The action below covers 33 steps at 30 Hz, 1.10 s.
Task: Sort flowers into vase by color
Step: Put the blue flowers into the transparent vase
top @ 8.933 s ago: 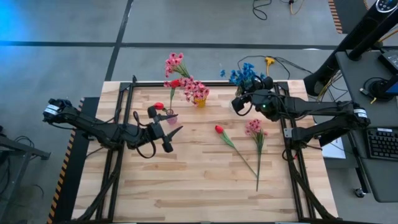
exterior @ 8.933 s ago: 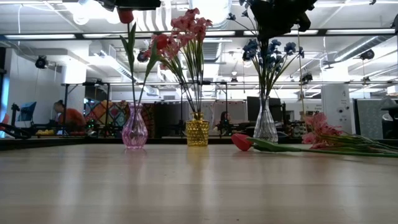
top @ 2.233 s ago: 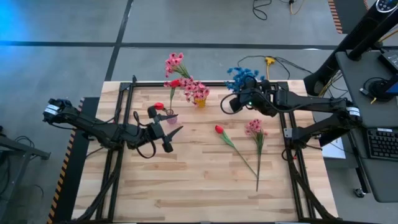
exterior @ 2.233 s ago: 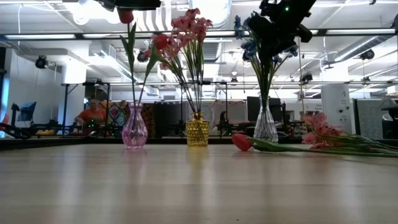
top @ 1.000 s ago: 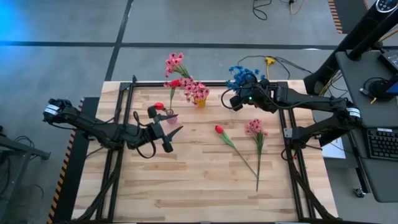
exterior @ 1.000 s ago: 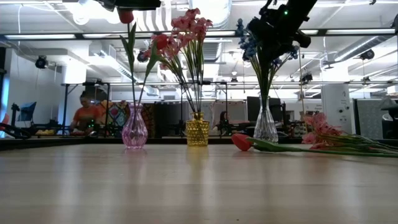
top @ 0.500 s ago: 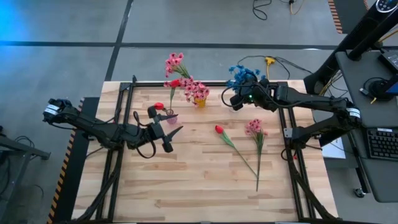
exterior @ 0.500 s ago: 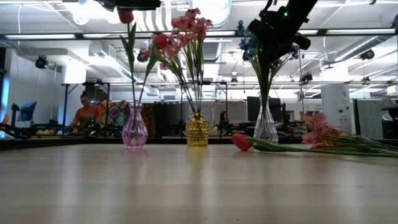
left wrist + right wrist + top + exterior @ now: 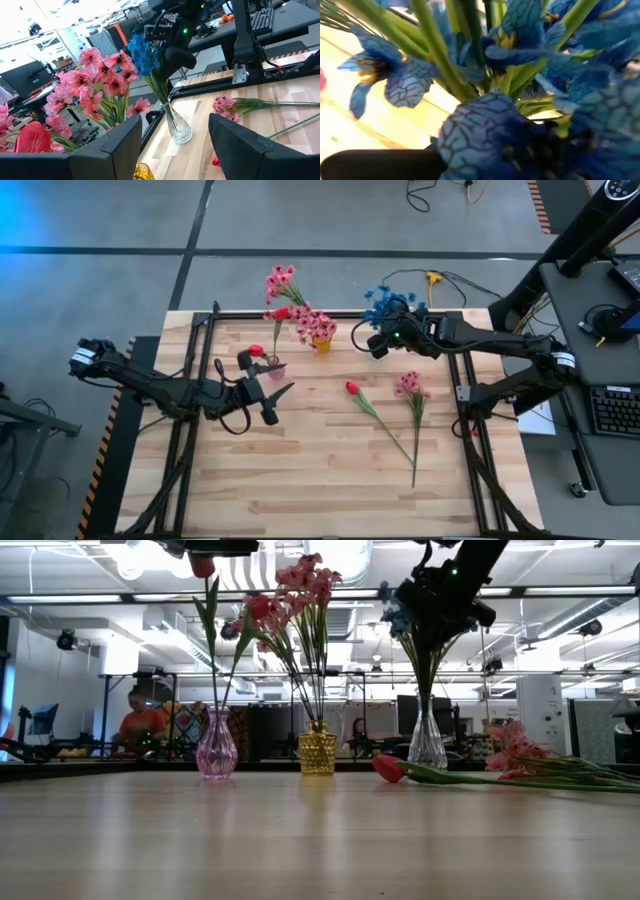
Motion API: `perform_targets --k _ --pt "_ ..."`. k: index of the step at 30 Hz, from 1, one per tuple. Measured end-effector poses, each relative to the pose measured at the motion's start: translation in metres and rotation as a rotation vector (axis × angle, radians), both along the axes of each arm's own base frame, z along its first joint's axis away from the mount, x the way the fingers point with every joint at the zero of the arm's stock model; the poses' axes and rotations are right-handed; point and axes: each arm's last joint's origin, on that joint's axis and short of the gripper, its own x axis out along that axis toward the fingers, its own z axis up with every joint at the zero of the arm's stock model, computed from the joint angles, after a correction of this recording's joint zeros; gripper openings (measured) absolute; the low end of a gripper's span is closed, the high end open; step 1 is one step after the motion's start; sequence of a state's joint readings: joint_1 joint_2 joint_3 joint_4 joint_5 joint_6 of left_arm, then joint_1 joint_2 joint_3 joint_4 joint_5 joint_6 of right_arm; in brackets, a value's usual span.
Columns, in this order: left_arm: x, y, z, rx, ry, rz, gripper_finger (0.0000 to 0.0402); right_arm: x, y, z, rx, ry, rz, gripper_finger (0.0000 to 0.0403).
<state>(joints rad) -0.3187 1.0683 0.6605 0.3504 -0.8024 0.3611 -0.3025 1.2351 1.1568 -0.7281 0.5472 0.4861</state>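
Observation:
Blue flowers (image 9: 384,299) stand with their stems in a clear vase (image 9: 427,745) at the far right. My right gripper (image 9: 375,344) is shut on them just above the vase. Pink flowers (image 9: 312,323) stand in a yellow vase (image 9: 317,753). Two red tulips stand in a pink vase (image 9: 217,750). My left gripper (image 9: 278,402) hangs open beside the pink vase, holding nothing. One red tulip (image 9: 352,388) and one pink flower (image 9: 409,385) lie flat on the table. My right gripper holds the blue flowers by their green stems (image 9: 159,82), right under the blooms. It comes slanting down from the table's right side. The blooms fill the right wrist view and hide the fingertips. The stems' lower ends (image 9: 425,690) stay in the clear vase, and the bunch leans left.
The three vases stand in a row along the far edge. The loose flowers' long stems (image 9: 414,442) run toward the near edge, right of centre. Bare wood (image 9: 260,480) fills the near left. A person sits in the room behind.

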Motion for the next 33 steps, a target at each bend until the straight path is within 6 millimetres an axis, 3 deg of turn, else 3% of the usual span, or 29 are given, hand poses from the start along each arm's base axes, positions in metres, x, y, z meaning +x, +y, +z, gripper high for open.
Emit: perform_targets --k 17,24,33 --pt "0.000 0.000 0.000 0.000 0.000 0.000 0.0212 0.008 -0.006 -0.011 0.009 0.048 -0.002 0.0087" --pt "0.000 0.000 0.000 0.000 0.000 0.000 0.0212 0.004 -0.006 -0.006 0.004 0.040 -0.001 0.0136" --pt "0.000 0.000 0.000 0.000 0.000 0.000 0.0212 0.002 -0.004 0.018 0.012 0.037 0.000 0.0198"
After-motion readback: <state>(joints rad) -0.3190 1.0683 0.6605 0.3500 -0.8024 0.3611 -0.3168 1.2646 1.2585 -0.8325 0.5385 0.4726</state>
